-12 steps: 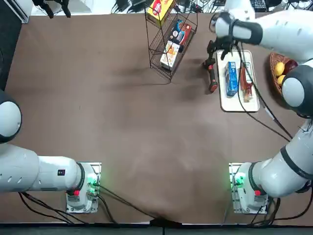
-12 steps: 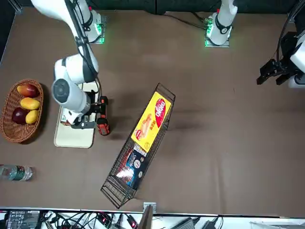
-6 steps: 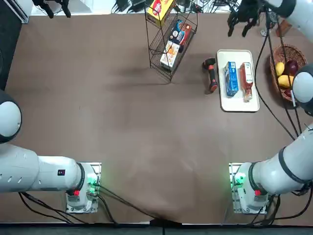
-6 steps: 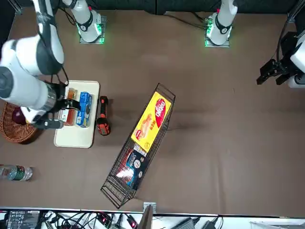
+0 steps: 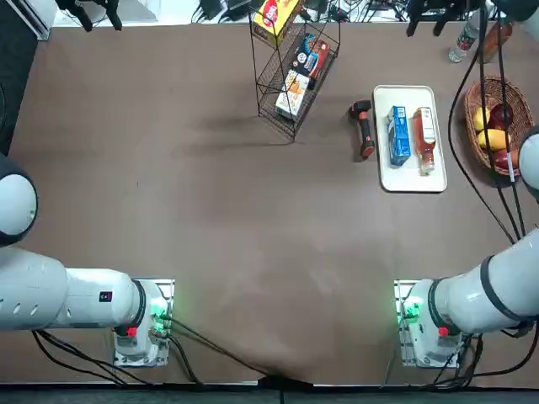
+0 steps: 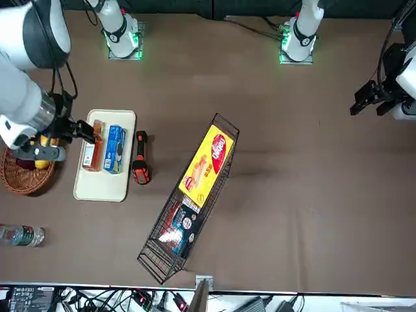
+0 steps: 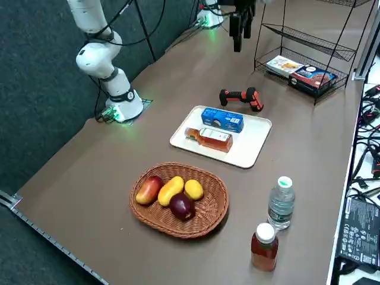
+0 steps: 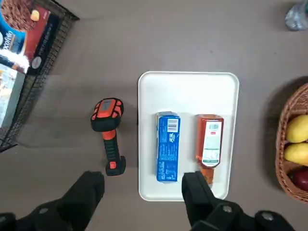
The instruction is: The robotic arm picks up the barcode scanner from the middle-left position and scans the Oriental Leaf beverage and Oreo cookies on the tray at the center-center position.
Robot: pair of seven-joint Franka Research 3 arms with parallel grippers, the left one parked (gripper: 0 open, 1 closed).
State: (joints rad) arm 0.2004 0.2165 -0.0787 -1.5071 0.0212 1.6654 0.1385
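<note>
The black barcode scanner [image 5: 364,129] with its red-orange patch lies on the brown table just beside the white tray [image 5: 410,178]. On the tray, side by side, lie the blue Oreo cookies [image 5: 398,135] and the Oriental Leaf beverage [image 5: 423,139]. My right gripper [image 8: 142,192] hangs open and empty high above them, looking down on the scanner [image 8: 108,134], the Oreo pack [image 8: 167,147] and the bottle [image 8: 209,144]. In the top view the gripper [image 5: 431,15] shows at the table's far edge.
A tilted wire rack [image 5: 295,67] with snack boxes stands beside the scanner. A wicker fruit basket [image 7: 205,217] sits on the tray's other side. A clear water bottle [image 7: 281,202] and an orange-brown bottle [image 7: 264,246] stand near the far right corner.
My right arm has risen from just over the scanner and tray and drawn away toward the table's far edge. The scanner, pack and bottle have not moved.
</note>
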